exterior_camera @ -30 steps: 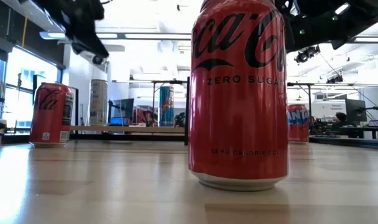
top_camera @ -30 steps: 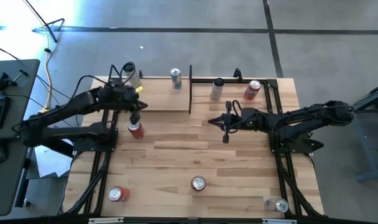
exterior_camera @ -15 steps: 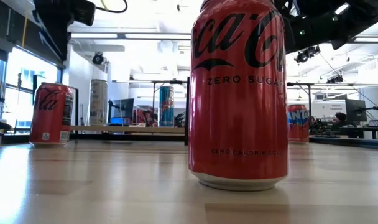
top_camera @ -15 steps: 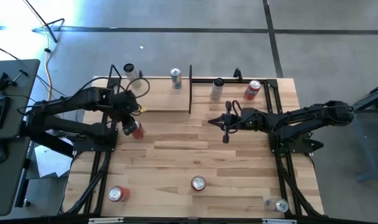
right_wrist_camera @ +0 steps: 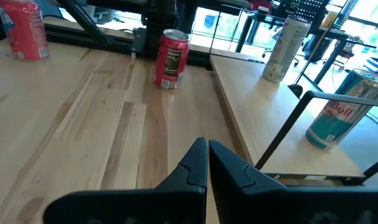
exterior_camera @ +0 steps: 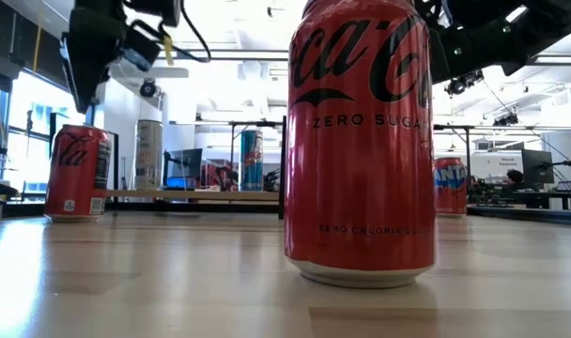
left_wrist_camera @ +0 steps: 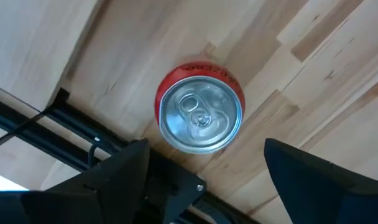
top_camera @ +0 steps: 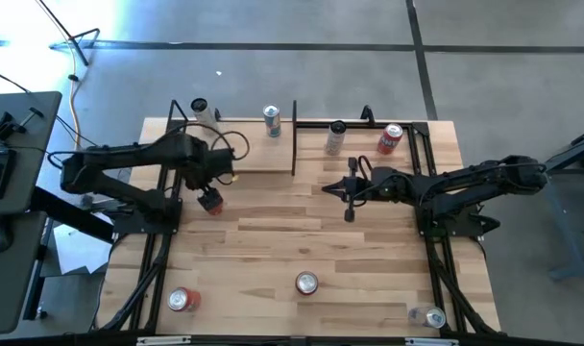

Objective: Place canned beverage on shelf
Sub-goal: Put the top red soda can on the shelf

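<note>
Just in front of the shelf (top_camera: 244, 154), a red can (top_camera: 210, 201) stands upright on the surface (top_camera: 302, 231), beneath the left gripper (top_camera: 213, 188) with jaws spread apart. Mid-surface, the right gripper (top_camera: 349, 205) waits, fingers closed, empty.

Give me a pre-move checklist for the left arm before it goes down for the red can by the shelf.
1. Left gripper open: ok, its fingers stand wide apart.
2. Gripper lined up over the red can: ok in the left wrist view, where the can's top sits between the two fingers.
3. Can upright on the table: ok.
4. Can free of neighbours: ok, no other can stands beside it; the shelf edge lies close by.
5. Room on the shelf: ok, bare board shows between the two cans on it.
6. Right gripper out of the way: ok, shut and parked mid-table.
</note>
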Controlling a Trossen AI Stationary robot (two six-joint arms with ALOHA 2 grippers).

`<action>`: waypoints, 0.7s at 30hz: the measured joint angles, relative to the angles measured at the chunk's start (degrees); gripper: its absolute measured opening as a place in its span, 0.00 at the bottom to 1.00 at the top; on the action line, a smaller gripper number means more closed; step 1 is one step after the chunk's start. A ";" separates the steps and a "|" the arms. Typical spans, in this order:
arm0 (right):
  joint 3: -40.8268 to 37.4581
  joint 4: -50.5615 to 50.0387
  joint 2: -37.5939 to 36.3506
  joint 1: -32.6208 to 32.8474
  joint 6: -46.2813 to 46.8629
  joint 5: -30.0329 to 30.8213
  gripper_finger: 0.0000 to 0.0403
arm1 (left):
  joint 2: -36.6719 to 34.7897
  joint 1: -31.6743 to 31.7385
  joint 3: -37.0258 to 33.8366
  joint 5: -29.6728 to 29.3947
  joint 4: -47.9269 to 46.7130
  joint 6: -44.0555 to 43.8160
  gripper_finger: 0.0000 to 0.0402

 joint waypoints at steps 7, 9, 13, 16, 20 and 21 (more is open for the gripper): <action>0.00 -0.48 0.00 0.00 0.01 -0.02 0.00 | 2.74 0.02 -0.01 1.16 0.82 1.67 0.77; 0.00 -0.76 0.00 0.00 0.01 -0.02 0.00 | 2.68 0.02 -0.33 1.16 1.47 1.66 0.77; 0.00 -0.85 0.00 0.00 0.00 -0.04 0.00 | 1.94 0.26 -3.26 1.30 2.65 2.12 0.77; 0.00 -0.98 0.00 -0.01 0.02 -0.04 0.00 | 2.04 0.41 -5.65 1.52 3.37 2.34 0.77; 0.00 -0.98 0.00 0.00 0.02 -0.04 0.00 | 2.00 0.41 -7.38 1.15 5.56 3.93 0.77; 0.00 -0.98 0.00 0.00 0.02 -0.04 0.00 | 2.00 0.41 -7.50 0.96 5.75 4.20 0.77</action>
